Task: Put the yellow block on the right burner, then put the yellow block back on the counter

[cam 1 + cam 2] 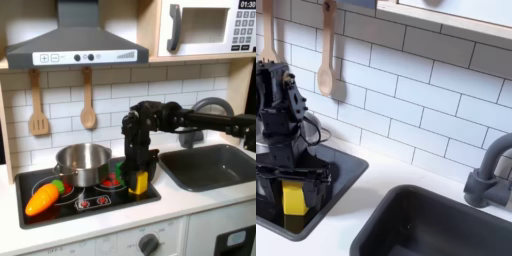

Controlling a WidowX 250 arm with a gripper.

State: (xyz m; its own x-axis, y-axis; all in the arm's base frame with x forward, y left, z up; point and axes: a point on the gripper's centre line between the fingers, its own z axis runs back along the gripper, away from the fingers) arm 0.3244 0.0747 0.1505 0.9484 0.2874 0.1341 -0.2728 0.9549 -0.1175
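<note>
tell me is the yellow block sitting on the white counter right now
No. In the second exterior view the yellow block is over the black hob, between the fingers of the gripper.

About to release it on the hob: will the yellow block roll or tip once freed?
Probably stays put: the yellow block looks flat-sided and stiff, standing upright on the flat black hob. Its smooth plastic might slide if the gripper nudges it.

The first exterior view looks from the front, wide, at the whole toy kitchen. The second exterior view stands closer, looking down at an angle. Both exterior views share the black hob (pixel 90 205) (pixel 341 180) and dark sink (pixel 215 168) (pixel 446 225).
</note>
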